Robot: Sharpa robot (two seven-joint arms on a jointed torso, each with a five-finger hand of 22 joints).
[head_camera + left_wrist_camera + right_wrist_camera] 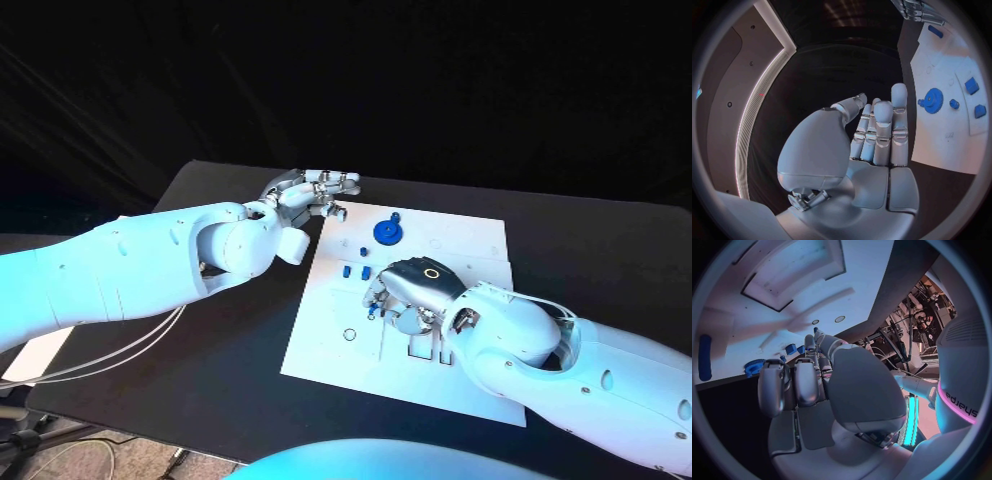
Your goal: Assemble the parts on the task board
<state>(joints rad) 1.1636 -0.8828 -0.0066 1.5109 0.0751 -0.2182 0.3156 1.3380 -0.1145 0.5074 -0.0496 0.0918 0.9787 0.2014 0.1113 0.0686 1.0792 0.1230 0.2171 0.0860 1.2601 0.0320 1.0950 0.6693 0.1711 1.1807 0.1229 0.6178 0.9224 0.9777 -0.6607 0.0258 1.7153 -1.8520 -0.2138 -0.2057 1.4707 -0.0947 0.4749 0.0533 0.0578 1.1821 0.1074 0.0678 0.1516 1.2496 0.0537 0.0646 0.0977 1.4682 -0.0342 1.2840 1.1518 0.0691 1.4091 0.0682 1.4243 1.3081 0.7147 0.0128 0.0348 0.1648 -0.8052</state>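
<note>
Hovering over middle of white task board [476, 240], right hand [411, 285] w/ fingers curled down toward board surface; can't tell whether anything is pinched under them. Hovering off board's far-left corner above black table [606, 250], left hand [310, 195] w/ fingers straight, close together, holding nothing. Sitting on board near its far edge, blue gear [388, 232], close to left hand, apart from right. Lying just beside right hand on its left, small blue pieces [356, 271]. Showing in left wrist view: gear [933, 98] plus blue blocks [972, 85] on white plate. Showing in right wrist view: gear [753, 365] beyond fingertips [772, 371], blue bar [704, 364] off to side.
</note>
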